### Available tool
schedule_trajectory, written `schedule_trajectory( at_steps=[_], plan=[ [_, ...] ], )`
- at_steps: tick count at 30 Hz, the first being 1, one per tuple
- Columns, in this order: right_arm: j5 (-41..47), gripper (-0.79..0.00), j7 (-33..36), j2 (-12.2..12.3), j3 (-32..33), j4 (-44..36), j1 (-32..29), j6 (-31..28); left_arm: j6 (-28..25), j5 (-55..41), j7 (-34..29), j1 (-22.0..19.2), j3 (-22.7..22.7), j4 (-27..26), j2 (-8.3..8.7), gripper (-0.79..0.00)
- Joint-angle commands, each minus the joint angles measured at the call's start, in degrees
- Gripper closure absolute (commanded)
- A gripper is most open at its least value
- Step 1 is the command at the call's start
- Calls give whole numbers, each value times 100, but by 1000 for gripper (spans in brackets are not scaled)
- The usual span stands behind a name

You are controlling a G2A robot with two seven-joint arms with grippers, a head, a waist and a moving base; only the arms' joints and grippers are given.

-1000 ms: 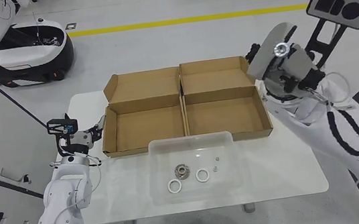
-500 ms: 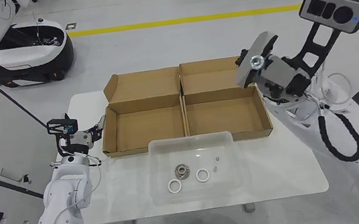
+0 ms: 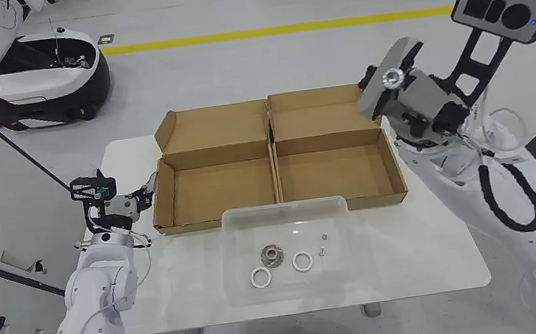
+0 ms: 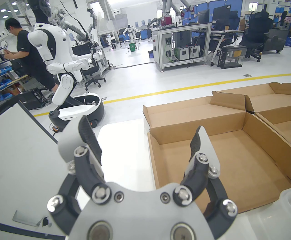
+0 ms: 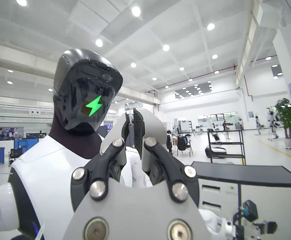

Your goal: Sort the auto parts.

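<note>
You see on your worktop [image 3: 429, 248]: left box [image 3: 215, 189] and right box [image 3: 334, 174] side by side at back | tray [image 3: 244, 217] just before both | in tray: hub [image 3: 273, 256] between left ring [image 3: 260, 278], right ring [image 3: 303, 261]

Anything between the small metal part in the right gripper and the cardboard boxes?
Nothing visible does. The right gripper, fingers shut on the small metal part, is raised near the right box; it and the left box lie open, bare.

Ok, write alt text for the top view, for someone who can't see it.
A clear tray holding two white rings, a metal hub and small bits sits on a white table, in front of two open cardboard boxes side by side. The left gripper is beside the left box; the right gripper is raised near the right box's far corner.
</note>
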Motion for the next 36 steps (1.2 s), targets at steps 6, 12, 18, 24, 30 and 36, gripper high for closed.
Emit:
schedule_trajectory(
  at_steps=[6,12,18,24,30,36],
  plan=[
    [-152,0,284,-57,15,-97,1,202,0,0,0,0,0,0,0,-785],
    [276,0,82,-141,9,-131,-114,11,0,0,0,0,0,0,0,-785],
    [478,0,227,-189,84,-144,-174,-8,0,0,0,0,0,0,0,-785],
    [538,0,294,-201,99,-157,-185,5,0,0,0,0,0,0,0,-785],
    [538,0,294,-201,99,-157,-185,5,0,0,0,0,0,0,0,-785],
    [538,0,294,-201,99,-157,-185,5,0,0,0,0,0,0,0,-785]
  ],
)
